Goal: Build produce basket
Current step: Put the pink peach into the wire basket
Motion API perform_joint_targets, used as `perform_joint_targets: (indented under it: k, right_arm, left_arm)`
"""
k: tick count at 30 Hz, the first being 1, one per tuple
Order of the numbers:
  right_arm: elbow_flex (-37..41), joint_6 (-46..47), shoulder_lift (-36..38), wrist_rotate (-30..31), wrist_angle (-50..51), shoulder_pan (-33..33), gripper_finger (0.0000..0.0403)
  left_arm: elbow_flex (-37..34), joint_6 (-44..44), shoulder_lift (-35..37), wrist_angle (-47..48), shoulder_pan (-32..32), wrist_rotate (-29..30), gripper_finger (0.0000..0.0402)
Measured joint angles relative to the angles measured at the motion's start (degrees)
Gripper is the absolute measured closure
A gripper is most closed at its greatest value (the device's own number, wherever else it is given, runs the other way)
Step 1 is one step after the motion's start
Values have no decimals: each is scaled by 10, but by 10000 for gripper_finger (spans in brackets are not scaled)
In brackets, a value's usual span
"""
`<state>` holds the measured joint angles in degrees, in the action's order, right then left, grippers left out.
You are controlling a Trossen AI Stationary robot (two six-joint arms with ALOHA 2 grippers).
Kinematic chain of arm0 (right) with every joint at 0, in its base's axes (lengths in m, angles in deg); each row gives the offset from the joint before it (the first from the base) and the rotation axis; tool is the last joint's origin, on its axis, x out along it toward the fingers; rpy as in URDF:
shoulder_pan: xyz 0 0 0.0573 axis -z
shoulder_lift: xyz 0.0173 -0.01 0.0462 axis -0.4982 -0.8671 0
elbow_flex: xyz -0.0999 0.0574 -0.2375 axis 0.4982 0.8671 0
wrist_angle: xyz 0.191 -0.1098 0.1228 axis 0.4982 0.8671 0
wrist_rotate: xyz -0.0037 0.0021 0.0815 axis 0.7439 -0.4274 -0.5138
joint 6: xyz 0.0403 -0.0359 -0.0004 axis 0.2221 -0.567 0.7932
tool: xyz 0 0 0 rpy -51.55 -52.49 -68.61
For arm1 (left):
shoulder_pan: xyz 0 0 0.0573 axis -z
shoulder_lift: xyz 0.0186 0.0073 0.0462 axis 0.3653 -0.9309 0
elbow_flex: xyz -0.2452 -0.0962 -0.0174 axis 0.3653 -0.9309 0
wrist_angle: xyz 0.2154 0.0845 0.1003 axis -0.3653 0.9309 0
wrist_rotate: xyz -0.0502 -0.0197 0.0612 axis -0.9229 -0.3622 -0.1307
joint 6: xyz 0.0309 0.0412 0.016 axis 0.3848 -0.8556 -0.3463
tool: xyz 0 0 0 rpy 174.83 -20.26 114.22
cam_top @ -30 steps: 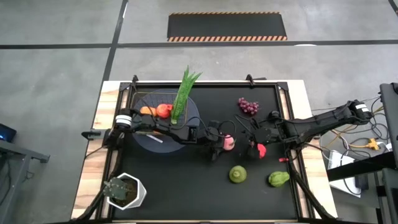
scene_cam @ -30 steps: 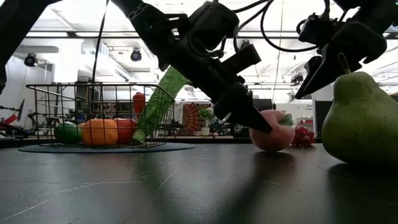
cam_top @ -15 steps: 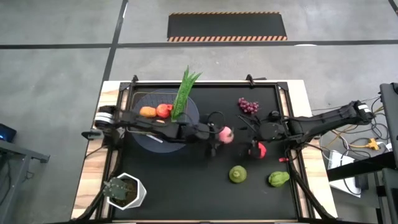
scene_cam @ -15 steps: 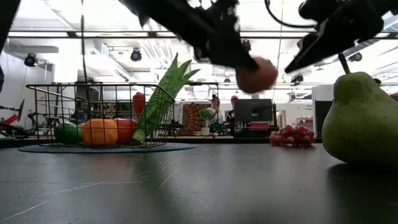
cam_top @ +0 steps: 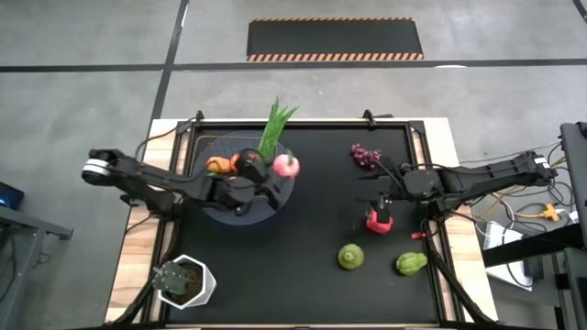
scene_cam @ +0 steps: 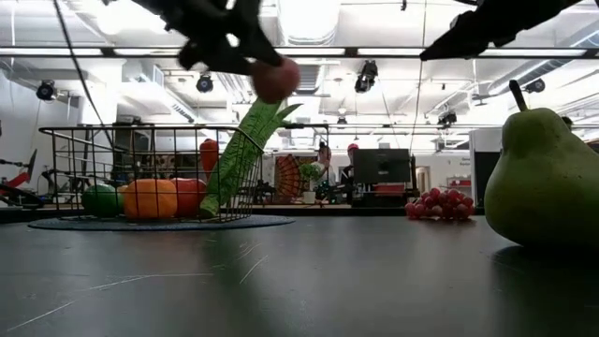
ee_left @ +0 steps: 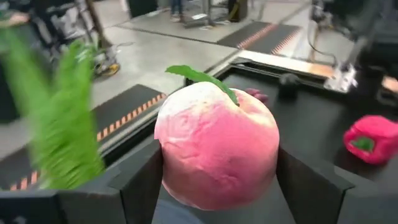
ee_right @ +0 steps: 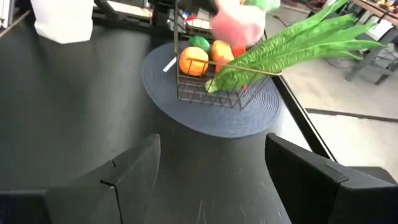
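My left gripper (cam_top: 281, 170) is shut on a pink peach (cam_top: 286, 166) with a green leaf, high above the right end of the dark wire basket (cam_top: 240, 170). The basket stands on its round grey disc (cam_top: 218, 207). It holds orange (cam_top: 217, 165) and red (cam_top: 244, 161) fruits and a long green leafy stalk (cam_top: 271, 131) that leans out over its far rim. My right gripper (cam_top: 382, 202) is open and empty above a red pepper (cam_top: 378, 221) lying on the mat. In the low view the peach (scene_cam: 276, 80) hangs above the basket (scene_cam: 150, 173). My left gripper pinches the peach by its two opposite sides (ee_left: 166, 155), one finger (ee_left: 134, 186) on each. The fingers come from the table's left, slanting down. The peach is lifted clear above the basket, its leaf (ee_left: 199, 76) on top.
Purple grapes (cam_top: 366, 157) lie at the far right of the mat. A green pear (cam_top: 350, 257) and another green fruit (cam_top: 411, 264) lie near the front right. A potted plant in a white pot (cam_top: 183, 281) stands at the front left corner.
My left gripper has lifted the peach off the mat's middle and carried it up and toward the table's left, to above the basket's right end. My right gripper has risen a little over the red pepper.
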<state>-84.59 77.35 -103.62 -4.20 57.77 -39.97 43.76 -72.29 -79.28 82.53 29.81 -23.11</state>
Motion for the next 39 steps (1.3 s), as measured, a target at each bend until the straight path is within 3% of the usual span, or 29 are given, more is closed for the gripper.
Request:
perform_joint_targets:
  k: [8, 27, 32, 39]
  right_arm:
    - [1, 2, -15, 0, 0, 0, 131]
    - [3, -9, -75, 0, -42, 0, 141]
    - [3, -9, -76, 0, -48, 0, 142]
    - [3, -7, -76, -1, -59, 0, 144]
  left_arm:
    - [-56, 58, 90, 0, 0, 6, 143]
    - [-137, 103, 86, 11, 0, 8, 143]
    - [-137, 121, 110, 73, 0, 5, 143]
    - [-135, 258, 166, 235, 3, -15, 143]
